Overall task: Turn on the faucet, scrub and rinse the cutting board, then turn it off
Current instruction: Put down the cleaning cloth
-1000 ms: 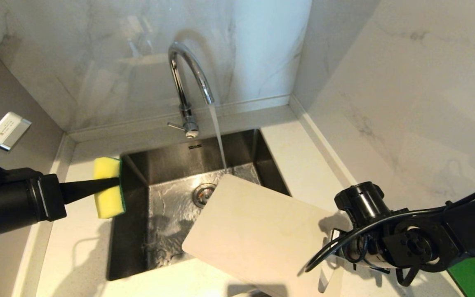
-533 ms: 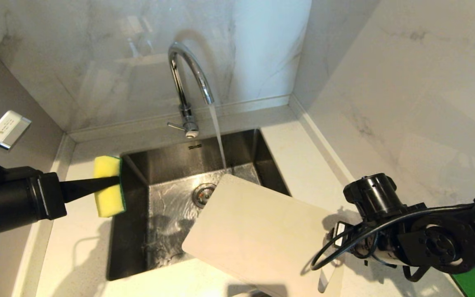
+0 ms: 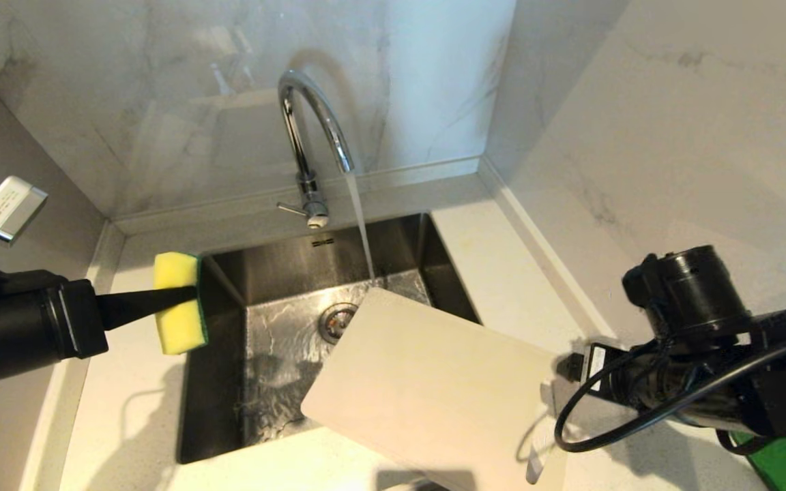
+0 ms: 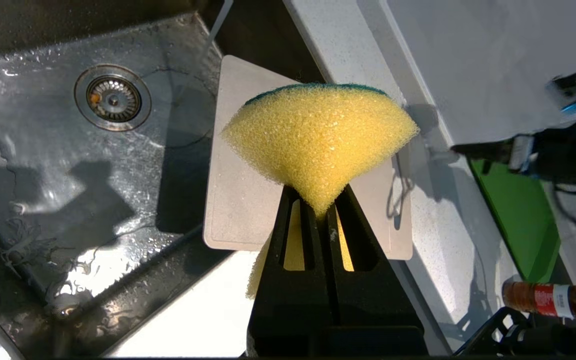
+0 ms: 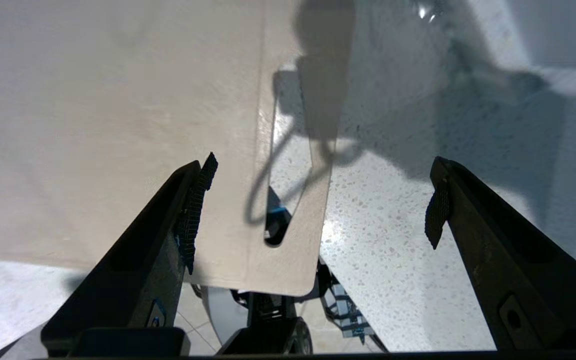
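The right gripper (image 5: 318, 200), jaws spread wide and empty, hangs over the handle slot of the board (image 3: 427, 382) at 5 o'clock in the head view, apparently freed so the board can rest alone. The board lies bridging counter (image 3: 502, 273) and sink (image 3: 263, 273), its far corner under the stream, likely to wet it for scrubbing. At 9 o'clock the left gripper (image 4: 325, 220) pinches a sponge (image 3: 176, 314) tight at the sink's edge, ready to scrub. Farthest, at 12 o'clock, the faucet (image 3: 308, 136) runs into the sink.
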{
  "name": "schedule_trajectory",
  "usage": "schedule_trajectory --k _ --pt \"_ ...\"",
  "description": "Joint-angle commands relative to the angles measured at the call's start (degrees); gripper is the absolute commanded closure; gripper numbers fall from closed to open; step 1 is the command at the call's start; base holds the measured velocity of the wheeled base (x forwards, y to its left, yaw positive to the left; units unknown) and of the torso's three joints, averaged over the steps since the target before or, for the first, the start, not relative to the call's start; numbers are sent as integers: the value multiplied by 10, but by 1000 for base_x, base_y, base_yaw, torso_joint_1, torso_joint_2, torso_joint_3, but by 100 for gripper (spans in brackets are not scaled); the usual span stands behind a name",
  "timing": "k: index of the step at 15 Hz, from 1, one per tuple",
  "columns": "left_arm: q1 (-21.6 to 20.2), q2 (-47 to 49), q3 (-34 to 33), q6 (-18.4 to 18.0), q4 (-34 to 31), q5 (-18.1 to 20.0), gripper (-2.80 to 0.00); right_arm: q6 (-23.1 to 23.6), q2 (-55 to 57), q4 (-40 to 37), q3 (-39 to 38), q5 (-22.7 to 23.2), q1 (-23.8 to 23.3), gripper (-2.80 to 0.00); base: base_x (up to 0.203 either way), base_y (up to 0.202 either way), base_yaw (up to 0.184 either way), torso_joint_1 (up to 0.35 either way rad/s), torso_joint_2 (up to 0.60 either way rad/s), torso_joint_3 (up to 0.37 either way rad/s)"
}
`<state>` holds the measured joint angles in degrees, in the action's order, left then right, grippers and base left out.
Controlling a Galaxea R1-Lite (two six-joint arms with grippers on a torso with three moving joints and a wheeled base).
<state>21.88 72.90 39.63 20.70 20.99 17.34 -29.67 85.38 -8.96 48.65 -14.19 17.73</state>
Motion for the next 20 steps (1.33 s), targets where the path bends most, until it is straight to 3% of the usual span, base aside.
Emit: schedule_trajectory --k 1,5,10,13,15,20 --pt "1 -1 0 1 1 2 0 5 -55 -71 70 -5 2 0 0 0 0 0 0 0" --pt "1 -3 4 1 2 0 0 32 -120 -192 150 -13 3 0 0 0 0 0 0 0" --pt "1 -7 4 1 3 0 0 66 -154 -281 243 -36 3 0 0 0 0 0 0 0" --pt "4 -7 5 0 2 1 0 69 -163 -353 332 -45 4 0 0 0 0 0 0 0" --pt "5 -10 4 0 2 0 0 66 -180 -388 346 -58 -2 0 0 0 0 0 0 0" --pt "16 -12 4 0 2 -1 0 66 -233 -392 332 -74 -113 0 0 0 0 0 0 0"
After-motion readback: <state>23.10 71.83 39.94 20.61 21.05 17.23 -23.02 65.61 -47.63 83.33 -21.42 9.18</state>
